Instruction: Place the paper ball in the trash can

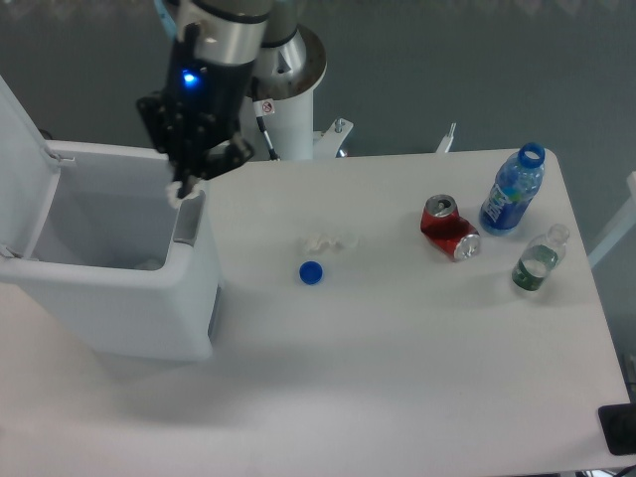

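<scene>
The trash can (109, 308) is a large white bin at the table's left, with its lid (20, 149) swung open to the left and a grey panel (189, 224) on its right rim. My gripper (181, 185) hangs over the bin's right rim, just inside the opening. A small white lump, the paper ball (178, 192), shows between the dark fingertips, mostly hidden by them. The gripper looks shut on it.
A flat white crumpled scrap (328, 241) and a blue bottle cap (311, 272) lie mid-table. A crushed red can (449, 229), a blue bottle (513, 189) and a clear bottle (537, 260) stand at the right. The arm's white base (293, 109) is behind the table.
</scene>
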